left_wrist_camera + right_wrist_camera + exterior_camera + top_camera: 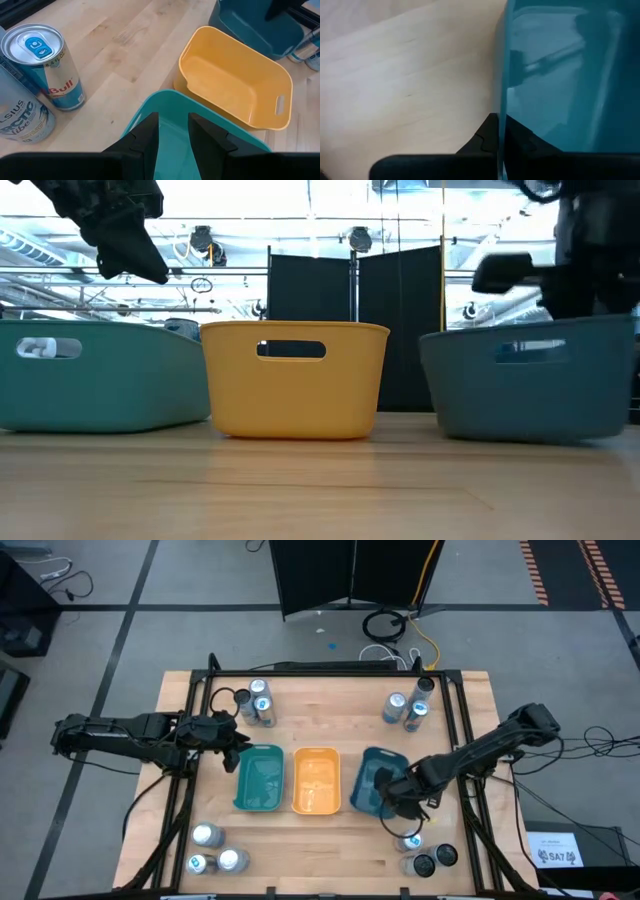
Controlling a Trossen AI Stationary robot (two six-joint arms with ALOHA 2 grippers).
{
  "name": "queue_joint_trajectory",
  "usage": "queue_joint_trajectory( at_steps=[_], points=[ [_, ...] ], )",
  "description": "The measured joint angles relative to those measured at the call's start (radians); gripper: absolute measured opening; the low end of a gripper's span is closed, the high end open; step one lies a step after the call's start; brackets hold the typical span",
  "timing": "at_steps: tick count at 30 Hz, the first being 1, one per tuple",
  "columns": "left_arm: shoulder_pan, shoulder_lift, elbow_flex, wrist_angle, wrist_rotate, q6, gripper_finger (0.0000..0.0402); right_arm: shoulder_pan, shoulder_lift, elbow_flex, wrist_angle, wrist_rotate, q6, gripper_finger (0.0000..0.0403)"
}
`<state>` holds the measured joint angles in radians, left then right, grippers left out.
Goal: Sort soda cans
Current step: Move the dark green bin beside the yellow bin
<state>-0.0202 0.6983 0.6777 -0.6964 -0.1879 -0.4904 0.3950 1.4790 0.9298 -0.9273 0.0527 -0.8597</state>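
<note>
On the wooden table (330, 840) three plastic trays stood side by side in a row: a teal tray (259, 778) on the left, an orange tray (316, 780) in the middle and a blue tray (376, 776) on the right. The soda cans sat in four clusters near the table's corners, none of them in a tray: three at the far left (257, 700), three at the far right (410, 705), three silver-topped ones at the near left (212, 850), and three at the near right (425, 855), two of those dark-topped. The left gripper (236, 748) hung just over the teal tray's left rim, its fingers (148, 137) drawn close together and holding nothing; in the left wrist view the teal rim lay right beyond the fingertips, with a blue-and-silver can (46, 65) and a paler can (22, 117) standing on the wood beside it. The right gripper (398, 792) was at the right rim of the blue tray, its jaws closed with the thin blue wall (503, 75) running between the fingertips in the right wrist view, so it appeared clamped on the tray's edge. In the low view the three trays stood flat on the table, with both arms dark above the two outer ones.
</note>
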Motion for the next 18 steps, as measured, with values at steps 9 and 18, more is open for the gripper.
queue_joint_trajectory(
  at_steps=[9,18],
  points=[
    [0.000,0.000,0.000,0.000,0.000,0.000,0.0115,-0.005,0.039,0.001,0.017,0.066,-0.170,0.0000],
    [0.000,0.000,0.000,0.000,0.000,0.000,0.0115,-0.035,0.038,0.000,0.028,0.105,-0.279,0.0000]
  ],
)
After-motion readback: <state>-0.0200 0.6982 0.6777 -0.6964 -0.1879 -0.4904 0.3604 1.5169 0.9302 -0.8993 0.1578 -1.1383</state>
